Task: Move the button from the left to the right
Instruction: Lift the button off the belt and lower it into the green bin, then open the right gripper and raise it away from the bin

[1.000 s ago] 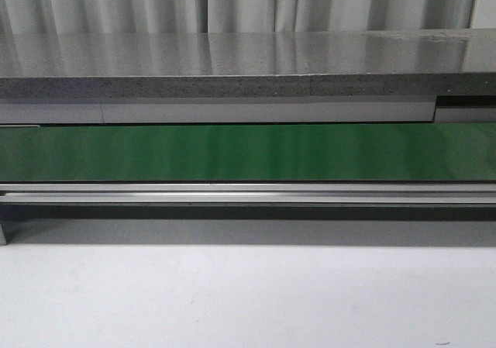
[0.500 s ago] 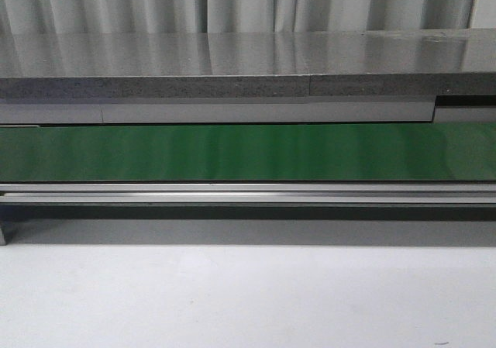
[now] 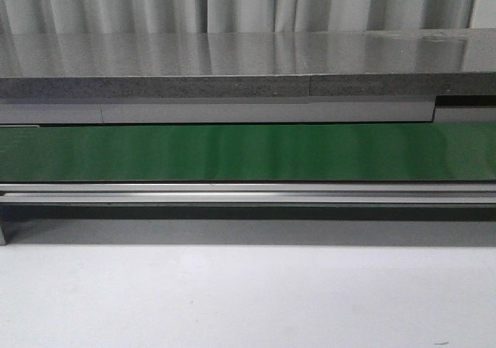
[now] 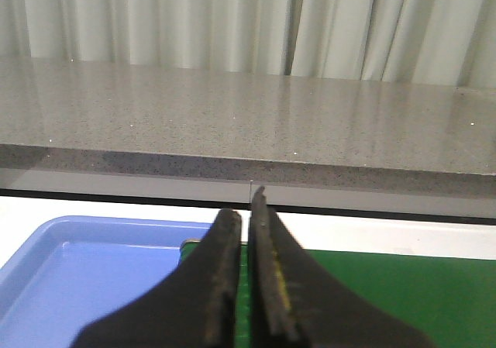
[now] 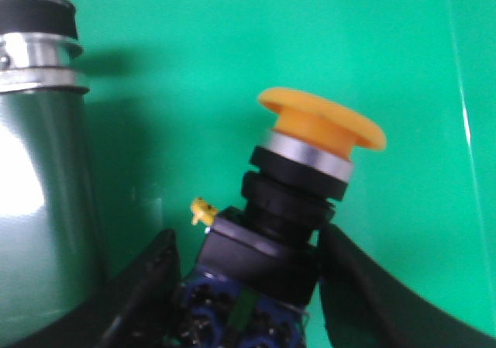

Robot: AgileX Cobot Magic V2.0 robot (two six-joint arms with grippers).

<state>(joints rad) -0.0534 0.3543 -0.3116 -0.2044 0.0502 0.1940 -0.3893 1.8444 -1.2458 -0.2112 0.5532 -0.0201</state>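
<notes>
While right gripper (image 5: 244,286) clamps the black boxy block of the yellow-capped push-button (image 5: 298,185), rigid and light: hold there, below slippery cap. Left gripper (image 4: 246,232) clenched, empty.

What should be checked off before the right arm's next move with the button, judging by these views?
1. Button sits between the right gripper fingers: ok, its black body lies between the two dark fingers, orange cap beyond their tips.
2. Firm contact on both sides: cannot tell, the far finger appears to touch the body, the other side is unclear.
3. Clearance from the metal cylinder beside the gripper: ok, a gap shows, though it is close.
4. Left gripper out of the way: ok, fingers together, nothing held, above the blue tray edge.
5. Drop-off spot visible: not ok; the front view shows only the green belt, no arm.
</notes>
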